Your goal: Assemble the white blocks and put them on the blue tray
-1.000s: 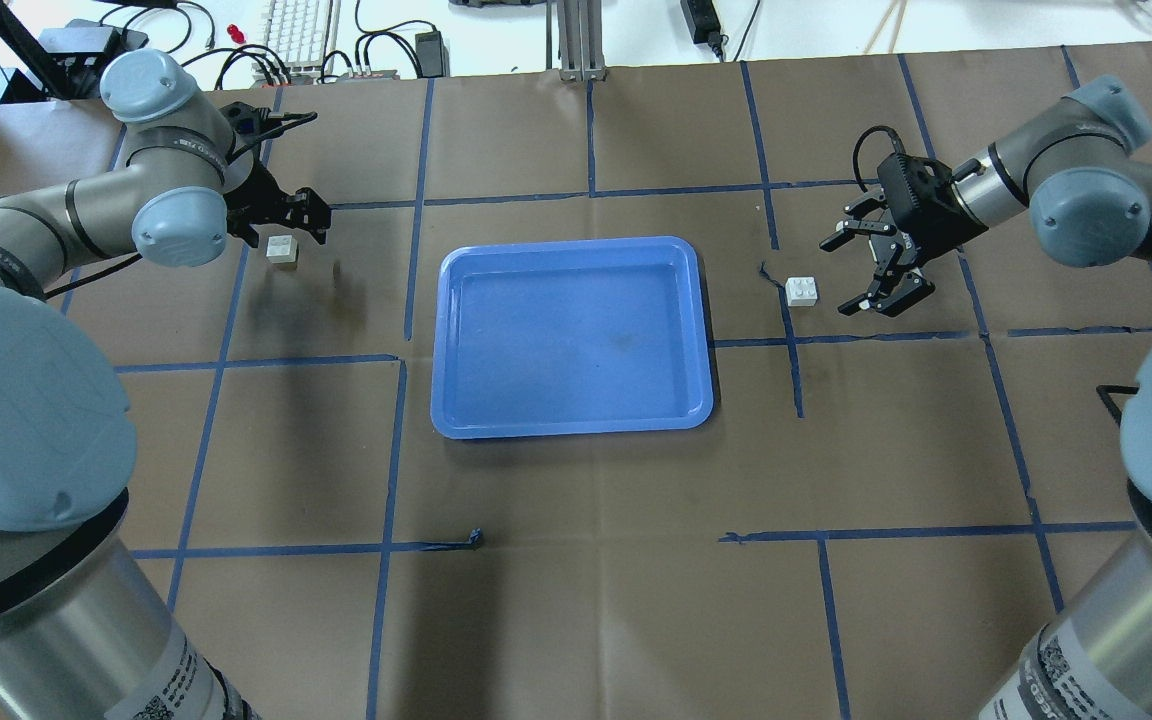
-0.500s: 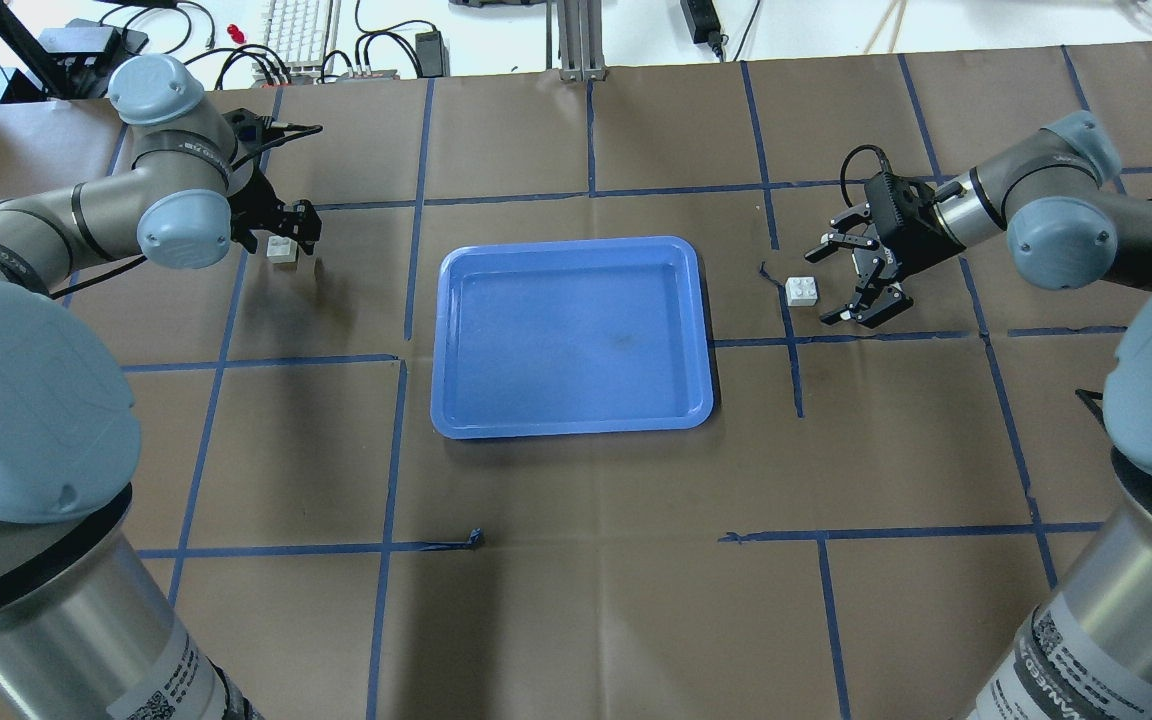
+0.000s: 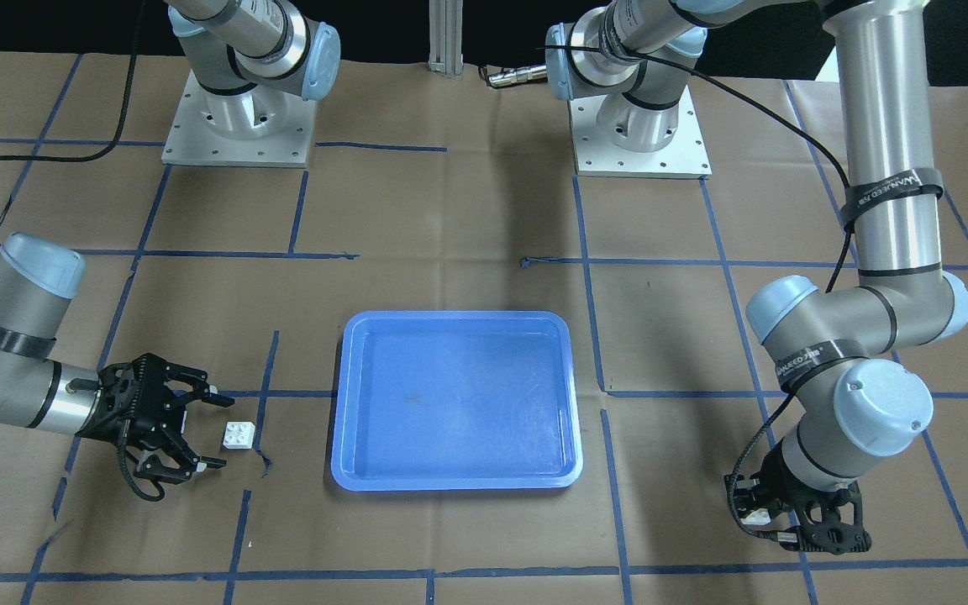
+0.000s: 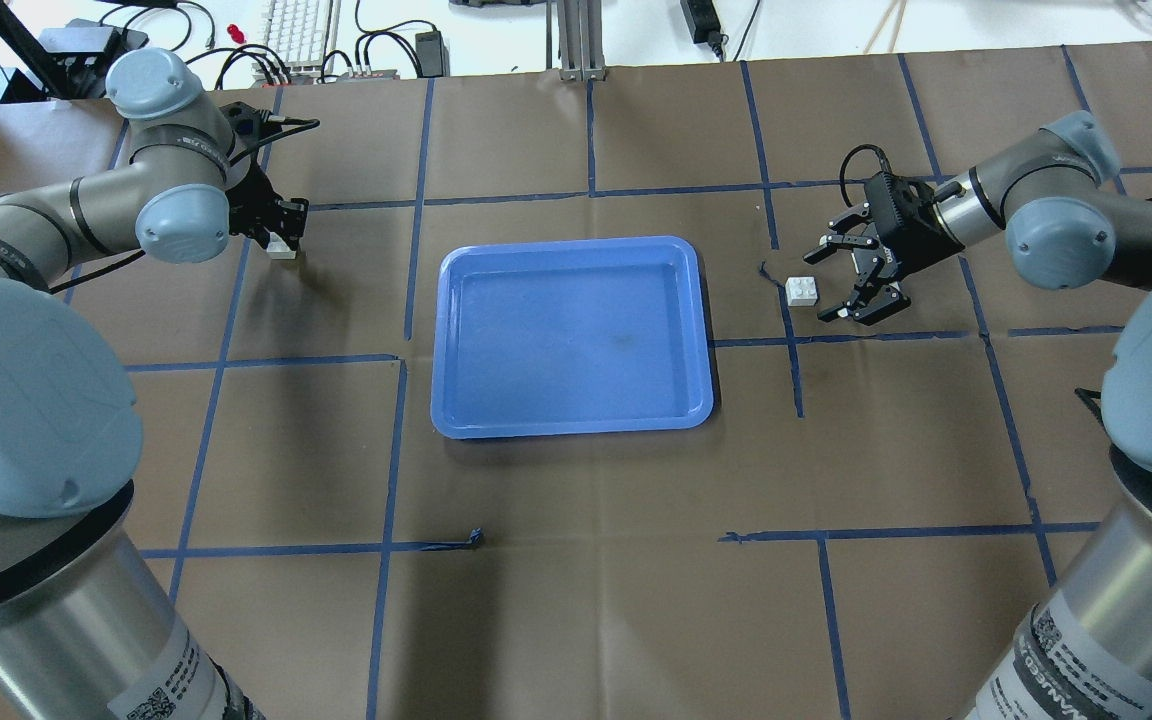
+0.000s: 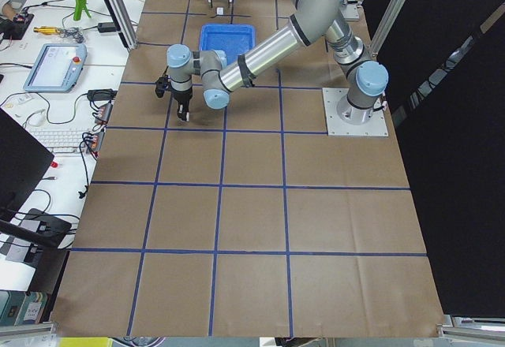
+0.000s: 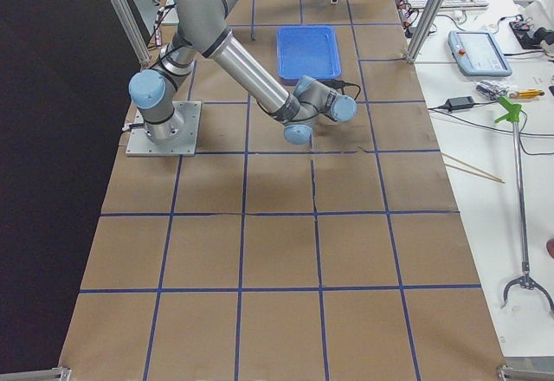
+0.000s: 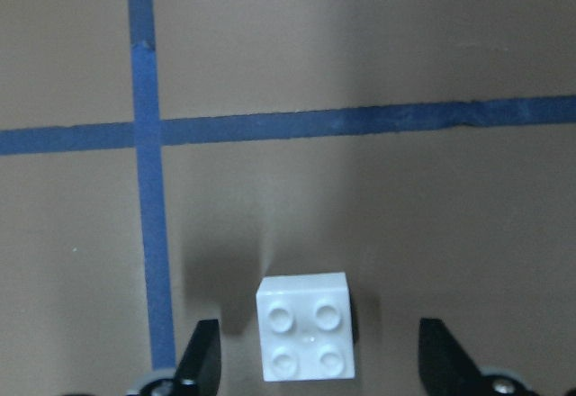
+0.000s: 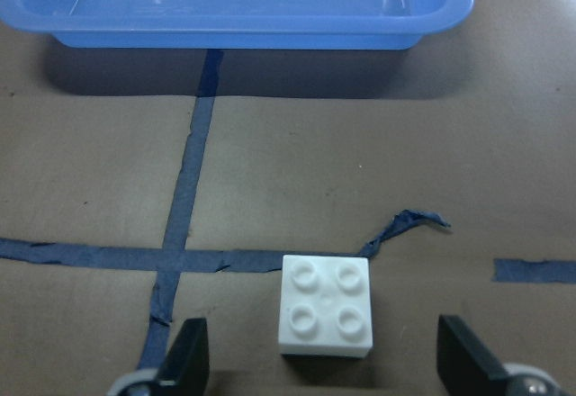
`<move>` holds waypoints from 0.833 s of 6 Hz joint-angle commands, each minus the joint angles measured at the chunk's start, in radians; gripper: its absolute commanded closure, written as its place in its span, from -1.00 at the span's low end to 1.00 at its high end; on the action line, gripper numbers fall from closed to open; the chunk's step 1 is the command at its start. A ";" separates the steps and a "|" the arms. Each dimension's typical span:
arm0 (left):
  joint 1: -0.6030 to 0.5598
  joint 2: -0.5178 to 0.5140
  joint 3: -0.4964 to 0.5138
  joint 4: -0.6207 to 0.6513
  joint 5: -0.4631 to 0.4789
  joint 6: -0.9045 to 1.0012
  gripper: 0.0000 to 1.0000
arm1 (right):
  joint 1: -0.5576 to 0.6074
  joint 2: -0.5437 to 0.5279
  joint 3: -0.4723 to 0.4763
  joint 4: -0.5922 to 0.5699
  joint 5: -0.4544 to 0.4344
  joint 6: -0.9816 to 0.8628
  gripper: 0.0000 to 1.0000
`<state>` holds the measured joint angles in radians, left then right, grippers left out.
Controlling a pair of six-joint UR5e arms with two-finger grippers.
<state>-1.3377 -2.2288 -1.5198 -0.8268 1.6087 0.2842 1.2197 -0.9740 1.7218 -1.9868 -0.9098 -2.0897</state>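
Left hand (image 4: 279, 228) has lowered; wrist view shows block (image 7: 304, 326) between fingers (image 7: 200, 360)

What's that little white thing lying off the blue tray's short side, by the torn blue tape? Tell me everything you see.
It is a small white block, square, glossy plastic by its look, with four round studs on top. It sits flat and upright on the brown table, at the frayed end of a blue tape line. Nothing grips it: the right tool is open, its fingers on either side, clear of it. The blue tray lies apart.
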 commanded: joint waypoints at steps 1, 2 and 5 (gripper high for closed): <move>-0.006 0.044 -0.016 0.000 -0.006 0.042 0.71 | 0.003 -0.002 -0.002 -0.001 0.000 -0.001 -0.41; -0.061 0.116 -0.060 -0.030 -0.009 0.103 0.68 | 0.003 0.000 -0.002 -0.001 0.000 -0.001 -0.19; -0.313 0.233 -0.151 -0.109 0.002 0.366 0.57 | 0.001 -0.003 -0.005 -0.001 0.000 -0.001 0.36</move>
<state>-1.5527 -2.0257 -1.6538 -0.9254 1.6046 0.5834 1.2221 -0.9749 1.7185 -1.9880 -0.9097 -2.0908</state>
